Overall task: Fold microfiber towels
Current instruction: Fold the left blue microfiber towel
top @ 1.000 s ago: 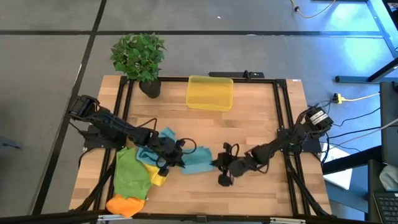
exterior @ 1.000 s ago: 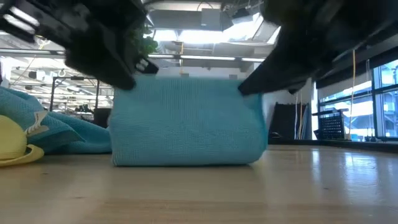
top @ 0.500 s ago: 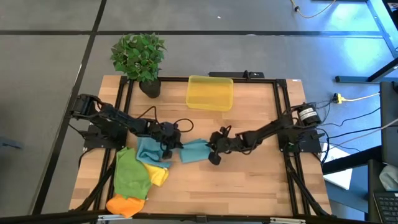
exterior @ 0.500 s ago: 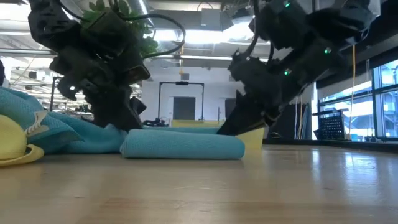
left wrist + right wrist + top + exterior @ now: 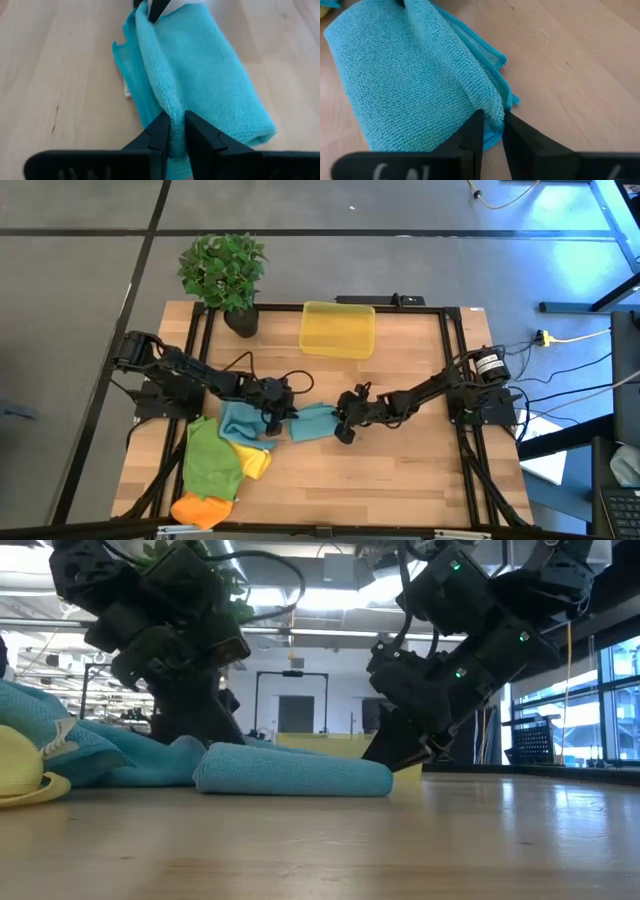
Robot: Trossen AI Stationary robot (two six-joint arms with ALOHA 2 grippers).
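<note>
The high view looks straight down from well above, taking in the whole pale wooden table (image 5: 400,470) and grey floor around it. The low view sits at table-top height, close to the folded teal-blue microfiber towel (image 5: 292,775), facing level across the wood into a lit room behind. The left wrist view looks down past its own left claw (image 5: 178,131) from very near that towel (image 5: 197,75). The right wrist view does likewise past the right claw (image 5: 492,131), from the towel's (image 5: 405,80) opposite end. All four views share this towel (image 5: 313,421) at mid-table.
</note>
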